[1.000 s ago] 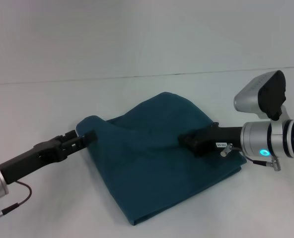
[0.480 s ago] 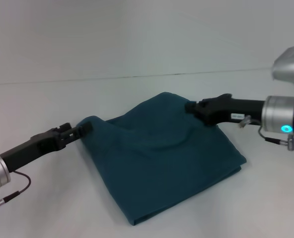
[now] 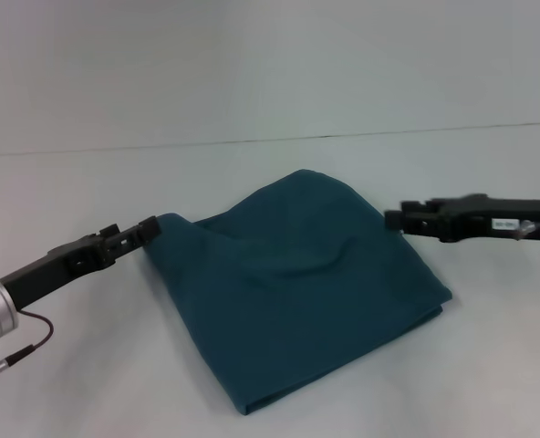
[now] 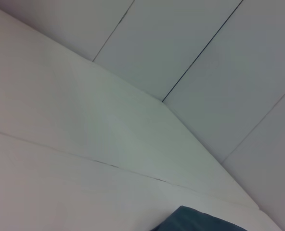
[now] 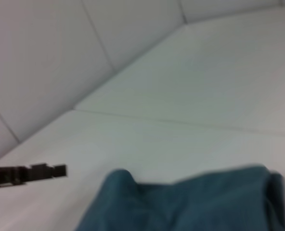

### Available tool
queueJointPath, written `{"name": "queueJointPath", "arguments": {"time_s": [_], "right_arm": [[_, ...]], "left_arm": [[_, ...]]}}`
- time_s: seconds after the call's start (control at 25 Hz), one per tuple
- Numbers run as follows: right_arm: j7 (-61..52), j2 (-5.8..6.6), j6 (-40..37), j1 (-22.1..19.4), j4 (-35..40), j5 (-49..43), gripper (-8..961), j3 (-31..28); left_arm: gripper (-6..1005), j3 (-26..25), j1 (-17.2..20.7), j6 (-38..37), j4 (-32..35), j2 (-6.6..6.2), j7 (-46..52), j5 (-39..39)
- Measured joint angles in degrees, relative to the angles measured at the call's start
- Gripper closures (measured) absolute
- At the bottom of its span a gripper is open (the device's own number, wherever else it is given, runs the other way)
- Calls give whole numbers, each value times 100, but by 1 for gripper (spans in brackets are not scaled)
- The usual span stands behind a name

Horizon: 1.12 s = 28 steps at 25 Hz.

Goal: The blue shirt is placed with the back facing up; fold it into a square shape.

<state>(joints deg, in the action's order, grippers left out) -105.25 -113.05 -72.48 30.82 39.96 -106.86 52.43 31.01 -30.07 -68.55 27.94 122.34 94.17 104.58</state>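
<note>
The blue shirt lies on the white table as a thick, roughly square folded bundle, with its far edge humped up. My left gripper is at the shirt's raised left corner, right against the fabric. My right gripper hovers just past the shirt's right edge, off the cloth and holding nothing. In the left wrist view only a corner of the shirt shows. In the right wrist view the shirt fills the lower part, and the left gripper shows beyond it.
The white table spreads around the shirt on all sides. A pale wall rises behind the table's far edge.
My right gripper has pulled back from over the shirt's middle to beyond its right edge. My left gripper has drawn slightly left, to the shirt's left corner.
</note>
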Motion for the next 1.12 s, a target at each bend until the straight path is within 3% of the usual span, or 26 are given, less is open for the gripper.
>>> {"name": "queueJointPath", "arguments": {"time_s": [0.16,0.36,1.12], "right_arm": [[-656,38,-16,43,2,-692,554,-335],[-1259,38,145,144,-37,-1291,455,-436],[-1656,29,473,525,-638,-1799,507,-356]], "left_arm": [[48,0,-33,9,-3,12,11,0],[49,1,-51,15,-8,17,13,0],[49,10,-43,32,-8,18,13,0]]}}
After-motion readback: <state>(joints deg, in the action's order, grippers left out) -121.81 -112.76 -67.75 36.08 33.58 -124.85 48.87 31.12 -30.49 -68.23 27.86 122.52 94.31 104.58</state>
